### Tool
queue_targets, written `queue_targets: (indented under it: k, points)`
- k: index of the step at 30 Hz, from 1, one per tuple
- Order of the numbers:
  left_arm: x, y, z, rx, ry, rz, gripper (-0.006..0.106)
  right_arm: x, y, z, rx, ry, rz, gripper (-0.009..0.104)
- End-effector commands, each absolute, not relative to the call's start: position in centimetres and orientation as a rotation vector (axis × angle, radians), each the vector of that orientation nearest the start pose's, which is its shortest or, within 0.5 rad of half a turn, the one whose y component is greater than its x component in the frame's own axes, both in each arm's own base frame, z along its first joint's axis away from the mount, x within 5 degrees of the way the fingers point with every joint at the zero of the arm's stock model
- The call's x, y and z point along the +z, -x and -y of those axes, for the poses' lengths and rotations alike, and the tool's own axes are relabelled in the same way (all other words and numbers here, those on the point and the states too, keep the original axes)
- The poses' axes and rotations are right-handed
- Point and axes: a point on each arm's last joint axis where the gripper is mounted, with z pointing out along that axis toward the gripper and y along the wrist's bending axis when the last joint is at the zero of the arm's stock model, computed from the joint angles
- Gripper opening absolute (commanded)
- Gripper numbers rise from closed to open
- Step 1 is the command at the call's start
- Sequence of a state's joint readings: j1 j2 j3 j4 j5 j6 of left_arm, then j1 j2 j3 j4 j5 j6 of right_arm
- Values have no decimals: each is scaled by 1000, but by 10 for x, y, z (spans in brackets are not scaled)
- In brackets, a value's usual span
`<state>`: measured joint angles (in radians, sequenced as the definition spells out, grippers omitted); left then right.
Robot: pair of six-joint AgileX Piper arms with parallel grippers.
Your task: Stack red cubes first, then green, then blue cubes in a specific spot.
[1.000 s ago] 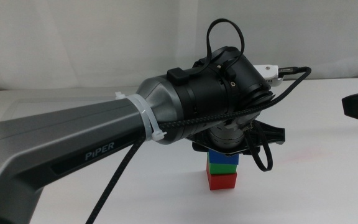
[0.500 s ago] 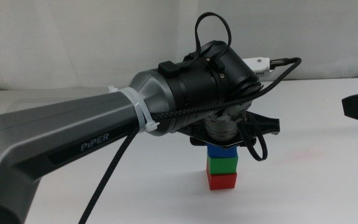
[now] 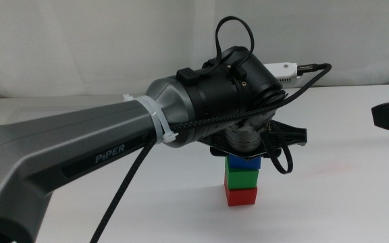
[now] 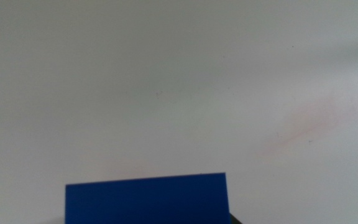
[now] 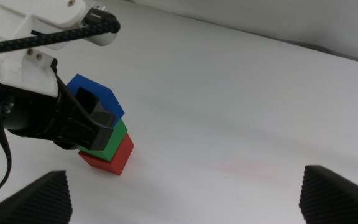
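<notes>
The left gripper (image 5: 95, 118) clamps the small matte blue cube (image 3: 242, 164) atop the green cube (image 3: 241, 178) and red cube (image 3: 241, 196); right gripper (image 5: 185, 190), beside the stack, stands jaws apart.

The left arm (image 3: 80, 152) was grey with white "PiPER" lettering, a white zip tie (image 3: 155, 123), a braided black cable (image 3: 123, 189) and a black wrist (image 3: 238, 81).
</notes>
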<state>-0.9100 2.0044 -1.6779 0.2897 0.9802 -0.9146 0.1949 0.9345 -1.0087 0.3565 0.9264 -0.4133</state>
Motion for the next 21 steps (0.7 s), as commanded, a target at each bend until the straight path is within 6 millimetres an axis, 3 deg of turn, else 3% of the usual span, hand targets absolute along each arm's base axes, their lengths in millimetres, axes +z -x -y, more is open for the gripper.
queue_targets:
  k: [1, 2, 5, 7, 9, 17, 21]
  points:
    - [232, -284, 330, -131, -130, -2750, -3, 376, -163, -58, 329, 585, -2216, 103]
    - [232, -283, 329, -118, -126, -2757, 67, 376, -163, -58, 329, 585, -2216, 103]
    - [232, -283, 329, -116, -125, -2759, 86, 375, -163, -58, 326, 586, -2216, 103]
    - [232, -283, 329, -115, -125, -2759, 93, 375, -163, -58, 326, 586, -2216, 103]
    - [232, -283, 329, -109, -127, -2757, 92, 375, -163, -58, 326, 586, -2216, 103]
    - [296, -279, 317, -225, -196, -2576, 92, 375, -163, -58, 326, 586, -2216, 103]
    - [341, -271, 307, -308, -284, -2452, 92, 375, -163, -58, 326, 586, -2216, 103]
